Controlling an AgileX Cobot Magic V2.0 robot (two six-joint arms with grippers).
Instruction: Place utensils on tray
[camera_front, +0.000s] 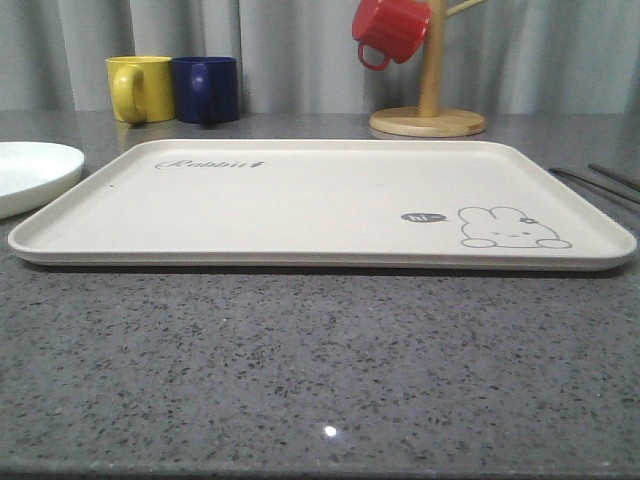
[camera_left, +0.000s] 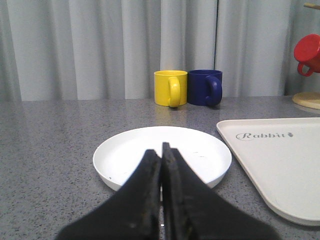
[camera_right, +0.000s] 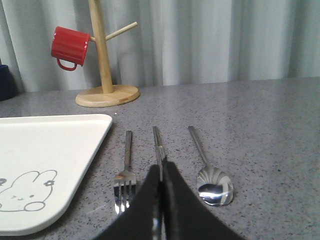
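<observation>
Desk (camera_front: 320, 380): grey speckled stone, wide bare strip along its near edge in front of the tray.

Tray (camera_front: 300, 200): one, cream, flat, low rim, surface bare apart from the "Rabbit" script and bunny drawing. It spans most of the desk's width; narrow margins remain at its left and right edges.

Plate (camera_left: 162, 155): one, round, white, just beside the tray's left edge, not touching.

Mug tree (camera_right: 106, 75): one, wooden, toward the desk's far edge, one red mug (camera_right: 70, 47) hanging on it. Two more mugs stand at the far edge, yellow mug (camera_left: 170, 87) and blue mug (camera_left: 205, 87), side by side.

Utensils: on the desk right of the tray's right edge, lying parallel, apart from each other. Count: one fork (camera_right: 126, 175), one knife, one spoon (camera_right: 210, 175).

Left gripper (camera_left: 162, 150): jaws pressed together, holding nothing, above the plate's near rim.

Right gripper (camera_right: 161, 170): jaws together, over the knife; cannot tell whether it pinches it
</observation>
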